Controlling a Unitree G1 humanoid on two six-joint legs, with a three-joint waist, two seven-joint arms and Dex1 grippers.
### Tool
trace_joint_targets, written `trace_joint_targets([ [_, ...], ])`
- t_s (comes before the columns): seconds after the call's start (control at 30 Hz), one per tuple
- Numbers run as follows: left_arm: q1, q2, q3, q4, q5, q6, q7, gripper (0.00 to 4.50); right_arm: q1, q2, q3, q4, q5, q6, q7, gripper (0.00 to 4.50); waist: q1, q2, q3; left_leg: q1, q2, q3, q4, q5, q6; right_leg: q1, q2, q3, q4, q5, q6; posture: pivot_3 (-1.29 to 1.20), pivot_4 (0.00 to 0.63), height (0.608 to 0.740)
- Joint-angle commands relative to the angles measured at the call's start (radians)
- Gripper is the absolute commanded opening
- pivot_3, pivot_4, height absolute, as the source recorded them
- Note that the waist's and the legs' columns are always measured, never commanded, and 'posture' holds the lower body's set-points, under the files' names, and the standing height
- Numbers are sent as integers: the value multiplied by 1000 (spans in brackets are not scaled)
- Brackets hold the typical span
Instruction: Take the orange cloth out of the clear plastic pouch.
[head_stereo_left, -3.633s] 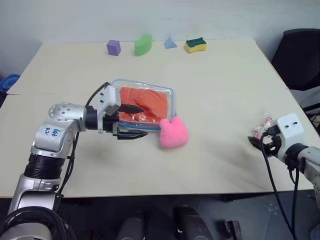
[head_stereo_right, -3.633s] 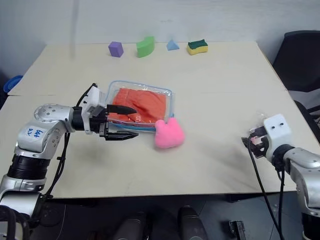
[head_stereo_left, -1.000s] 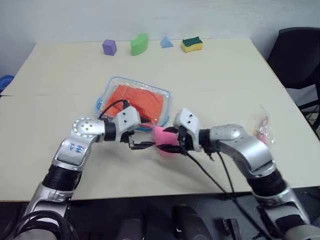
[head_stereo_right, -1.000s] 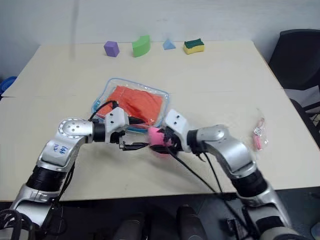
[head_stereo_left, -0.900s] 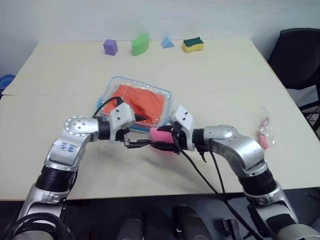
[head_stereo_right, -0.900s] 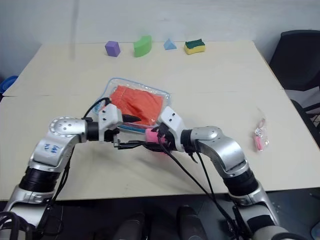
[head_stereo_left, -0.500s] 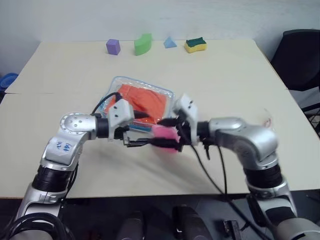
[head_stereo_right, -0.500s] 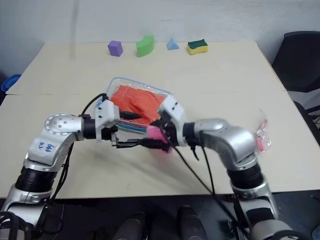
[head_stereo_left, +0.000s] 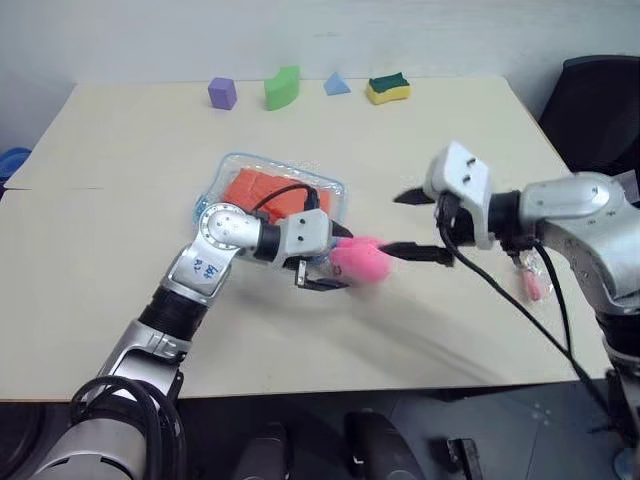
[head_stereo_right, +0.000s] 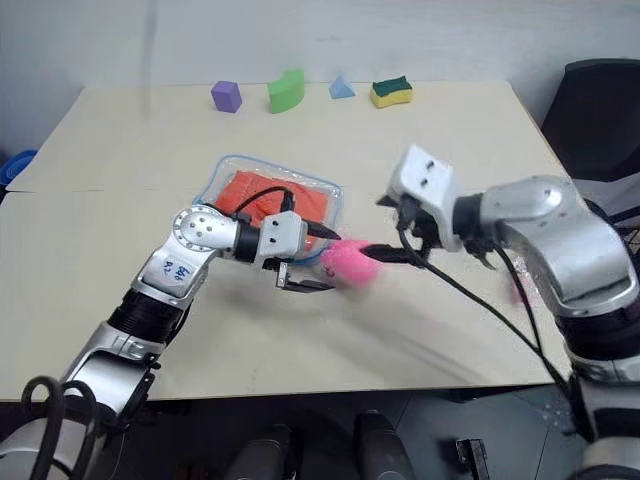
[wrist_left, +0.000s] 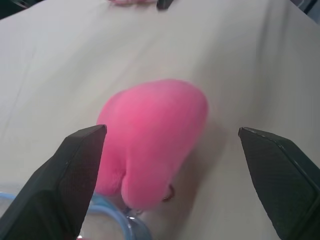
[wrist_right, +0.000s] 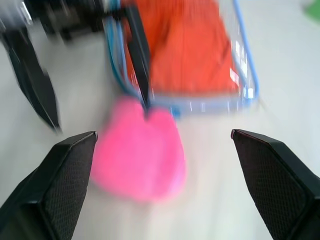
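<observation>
Cloth (head_stereo_left: 268, 194) lies inside the pouch (head_stereo_left: 335, 188) on the table (head_stereo_left: 130, 150). Left gripper (head_stereo_left: 325, 262) hovers just beside the pouch's near edge, fingers spread, a pink ball (head_stereo_left: 361, 259) by its tips. Right gripper (head_stereo_left: 418, 224) hangs wide open and empty beyond the ball, perhaps brushing it.

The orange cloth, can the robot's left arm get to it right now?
Probably yes. The left gripper is open right beside the clear plastic pouch holding the orange cloth, but the pink fluffy ball sits at the pouch's near edge, crowding its fingers.
</observation>
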Motion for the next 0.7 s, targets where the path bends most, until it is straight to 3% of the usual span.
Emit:
trace_joint_targets([
  [0.03,4,-15,-6,-26,8,-37,-7,4500,58,-25,-30,-59,-29,-61,3,4472,1,0,0,0,0,0,0,0,0,0,0,0,0,0,0,0,150,740],
  [0.2,5,-29,-6,-30,8,-35,-10,4500,131,1,-59,-96,-22,-40,-32,4472,3,0,0,0,0,0,2,0,0,0,0,1,-1,0,0,0,150,740],
  [0.37,-4,-7,59,-76,-56,83,-8,4500,138,121,-66,-34,-2,-16,-102,4472,0,0,0,1,0,0,2,0,0,0,0,1,0,0,0,0,150,740],
  [0.43,5,41,107,-118,-95,147,-27,4500,137,166,-53,-10,-12,-27,-118,4472,-1,0,0,1,0,0,2,0,0,0,0,1,1,0,0,0,150,740],
  [0.63,155,329,365,-282,-310,463,-100,4500,128,262,2,82,-39,-76,-117,4472,-10,1,0,3,0,-3,-1,0,-1,-2,3,5,3,0,0,0,150,740],
  [0.7,222,408,435,-303,-331,492,-105,4500,130,281,16,100,-36,-76,-104,4099,-6,1,0,3,0,-3,-1,0,-1,-2,2,5,3,0,0,0,150,740],
])
